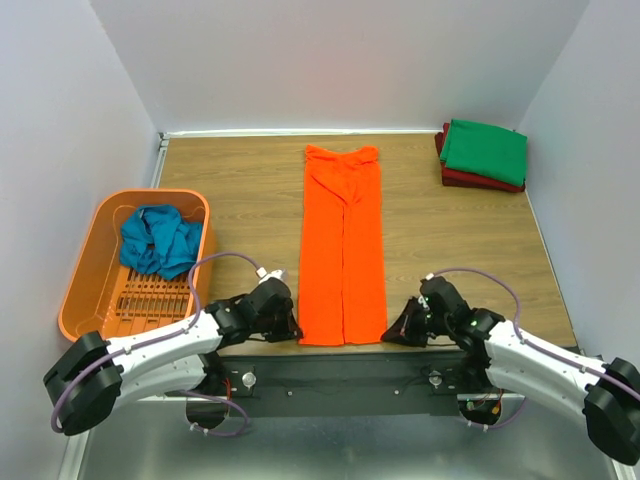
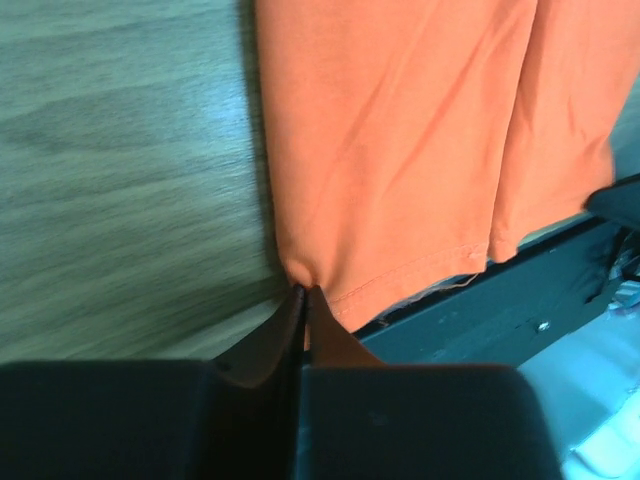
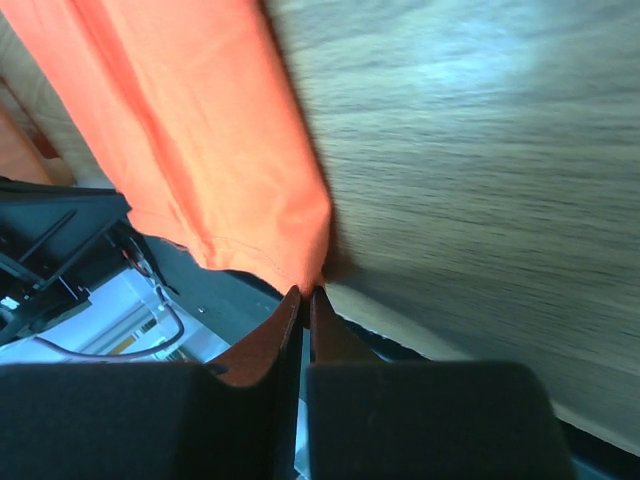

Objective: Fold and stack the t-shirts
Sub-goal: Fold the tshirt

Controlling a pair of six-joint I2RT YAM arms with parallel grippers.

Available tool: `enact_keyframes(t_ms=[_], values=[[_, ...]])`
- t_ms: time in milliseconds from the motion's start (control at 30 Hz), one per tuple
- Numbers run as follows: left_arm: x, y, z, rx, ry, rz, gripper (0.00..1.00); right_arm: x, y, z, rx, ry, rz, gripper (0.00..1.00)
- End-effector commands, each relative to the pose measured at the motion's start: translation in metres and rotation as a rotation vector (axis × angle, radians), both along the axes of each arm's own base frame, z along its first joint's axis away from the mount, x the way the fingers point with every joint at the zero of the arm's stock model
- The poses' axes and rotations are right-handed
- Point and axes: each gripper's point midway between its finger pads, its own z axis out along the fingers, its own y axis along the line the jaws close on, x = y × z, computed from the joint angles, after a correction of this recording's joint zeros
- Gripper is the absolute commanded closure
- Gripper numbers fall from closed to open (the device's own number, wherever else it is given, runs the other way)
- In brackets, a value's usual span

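The bright orange t-shirt lies folded into a long narrow strip down the middle of the table, its hem at the near edge. My left gripper is shut on the near left corner of the orange t-shirt, the cloth pinched at the fingertips. My right gripper is shut on the near right corner of the same shirt, pinched at its tips. A green t-shirt lies folded on a dark red one at the far right. A teal-blue t-shirt sits crumpled in the basket.
An orange plastic basket stands at the left of the table. The black front rail runs along the near edge under both grippers. White walls close in the table at the back and sides.
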Motion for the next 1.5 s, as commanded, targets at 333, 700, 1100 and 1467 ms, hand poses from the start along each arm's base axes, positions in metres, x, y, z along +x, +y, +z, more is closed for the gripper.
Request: enact_keyframes(t_ms=[333, 700, 1100, 1467], values=[[0.041, -0.049, 0.065, -0.153, -0.217, -0.069, 1.0, 0.027, 0.009, 0.029, -0.017, -0.138, 0.036, 0.93], [0.112, -0.06, 0.089, -0.057, -0.452, 0.042, 1.0, 0.105, 0.015, 0.052, -0.255, -0.354, 0.041, 0.94], [0.204, -0.054, 0.102, -0.046, -0.556, 0.239, 1.0, 0.198, 0.011, 0.073, -0.492, -0.502, -0.05, 0.94], [0.274, -0.047, 0.095, -0.024, -0.552, 0.31, 1.0, 0.266, 0.003, 0.054, -0.565, -0.497, -0.125, 0.99]])
